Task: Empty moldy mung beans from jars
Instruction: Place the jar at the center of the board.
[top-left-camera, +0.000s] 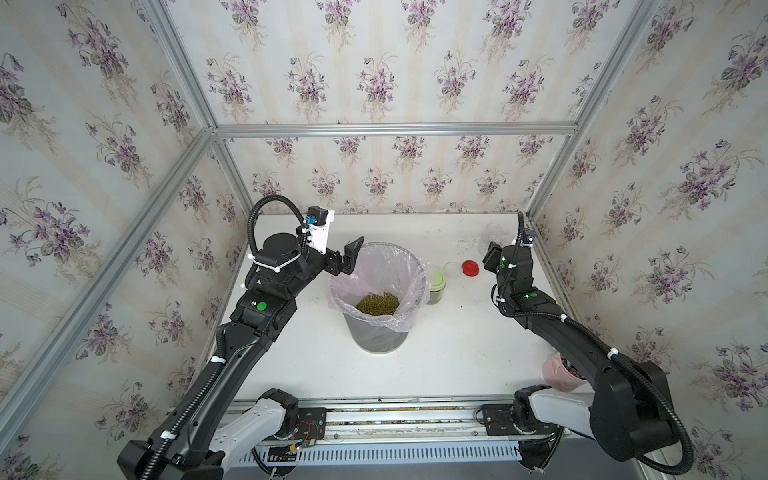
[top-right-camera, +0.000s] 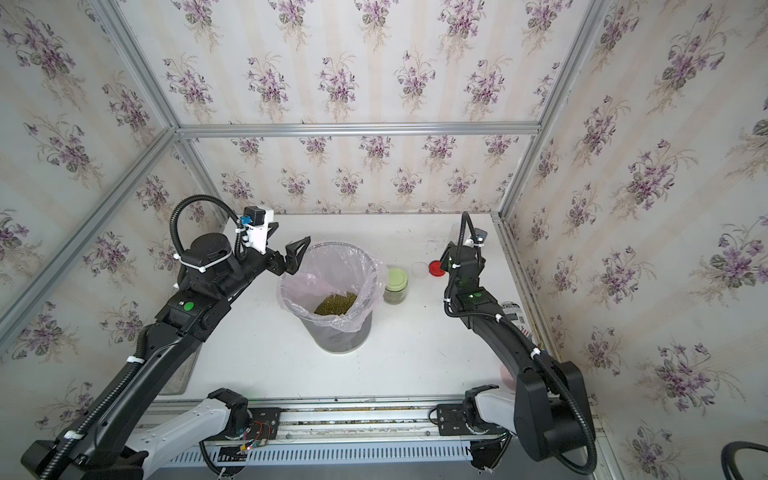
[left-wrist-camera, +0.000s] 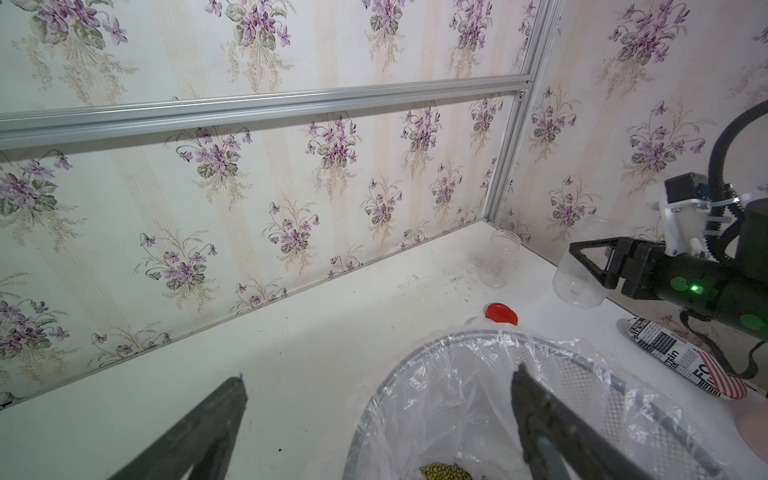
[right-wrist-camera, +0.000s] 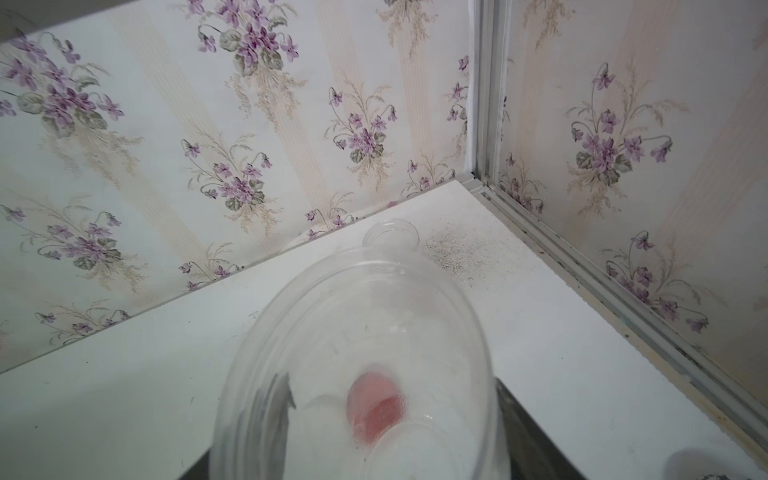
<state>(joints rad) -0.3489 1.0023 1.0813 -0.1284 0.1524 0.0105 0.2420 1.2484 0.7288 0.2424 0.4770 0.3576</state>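
Moldy beans (top-left-camera: 377, 302) sit in a heap at the bottom of the bin (top-left-camera: 378, 340), down inside its pink liner, in both top views. Just beside the bin on the right arm's side stands the green-lid jar (top-right-camera: 396, 284), upright, capped, with a dark layer at its base. Past it, away from the bin, lie a white lid (top-left-camera: 452, 269) and a red lid (top-left-camera: 470, 268), side by side. Right gripper (left-wrist-camera: 586, 266) is clamped on an empty jar (left-wrist-camera: 577, 286), lidless; its base is clear of the table. Farther again from the bin stands the corner jar (left-wrist-camera: 498, 262), clear and lidless. Left gripper (top-left-camera: 349, 262) hangs at the bin's rim, jaws wide apart, holding nothing: one finger over the mouth, one outside.
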